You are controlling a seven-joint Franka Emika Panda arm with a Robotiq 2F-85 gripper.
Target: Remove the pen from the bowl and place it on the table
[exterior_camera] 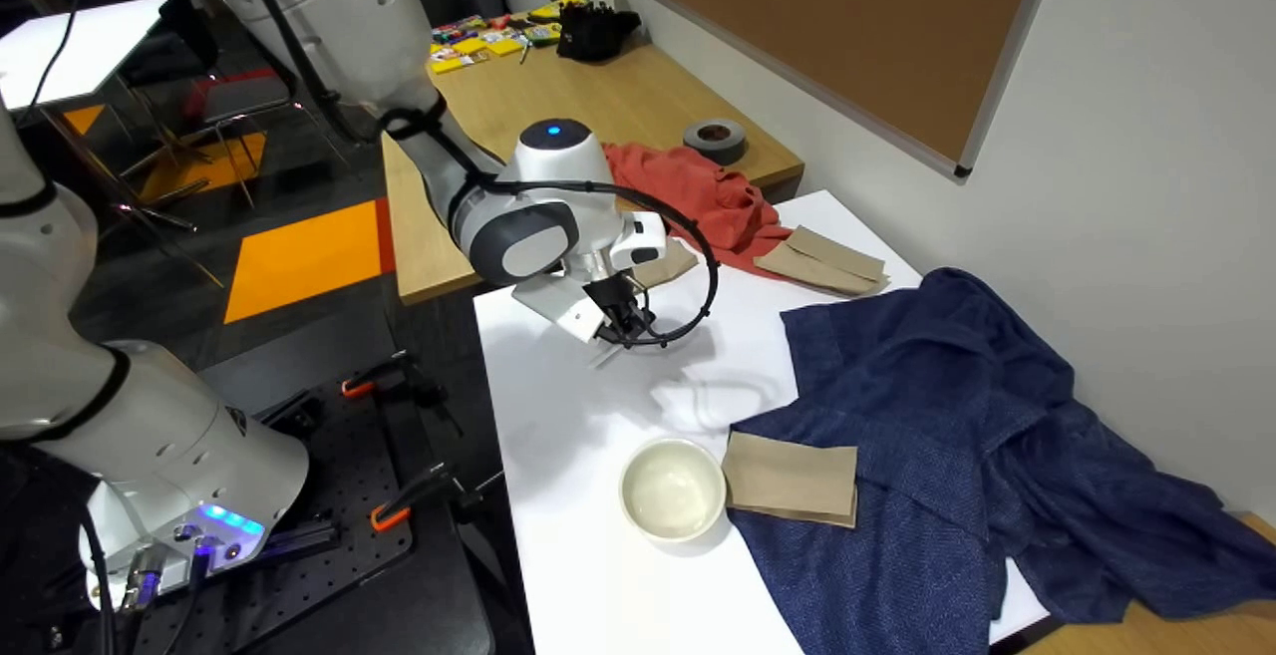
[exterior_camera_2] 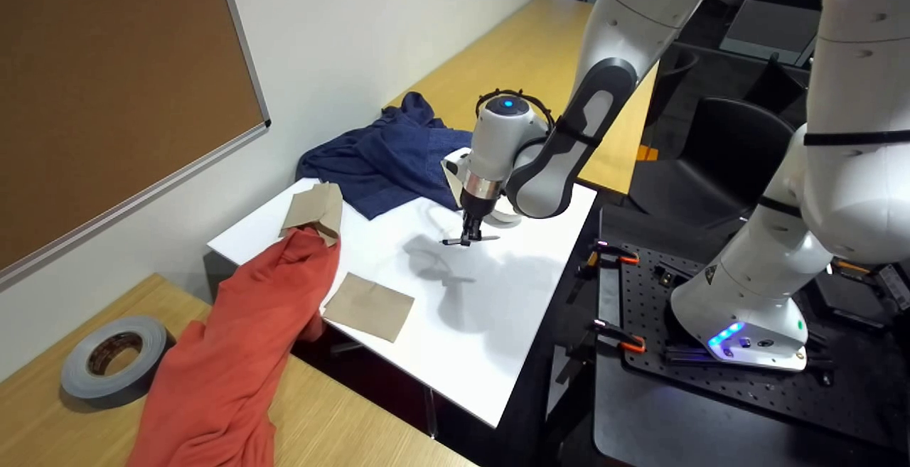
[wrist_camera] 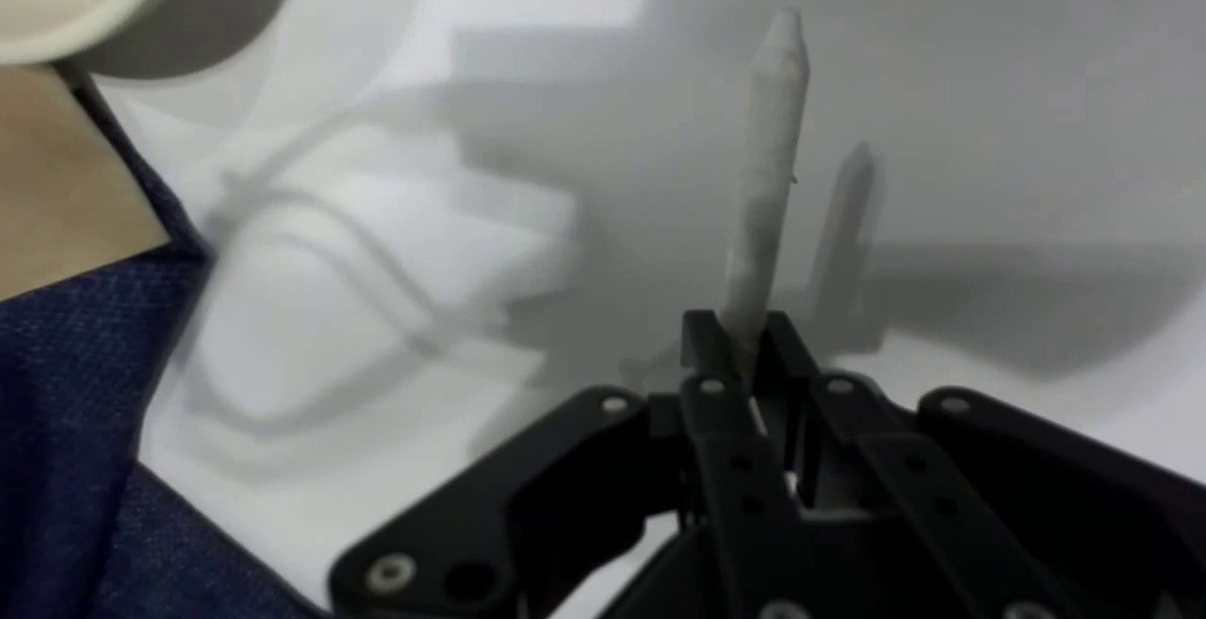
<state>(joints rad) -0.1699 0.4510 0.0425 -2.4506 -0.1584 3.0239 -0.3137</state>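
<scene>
Gripper (wrist_camera: pixel 744 341) pinching pen (wrist_camera: pixel 770 162), seemingly above table (exterior_camera: pixel 583 510), bowl (exterior_camera: pixel 673 491) apart, brown paper (exterior_camera: pixel 793 478) on navy cloth (exterior_camera: pixel 937 446)

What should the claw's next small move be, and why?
I'd probably lower the claw slightly: it grips the pen over the table, clear of the bowl, and the pen's shadow lies apart from the pen, suggesting a gap beneath.

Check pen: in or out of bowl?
Out. The gripper holds the pen over the table; the wrist view shows the bowl off to one side.
</scene>
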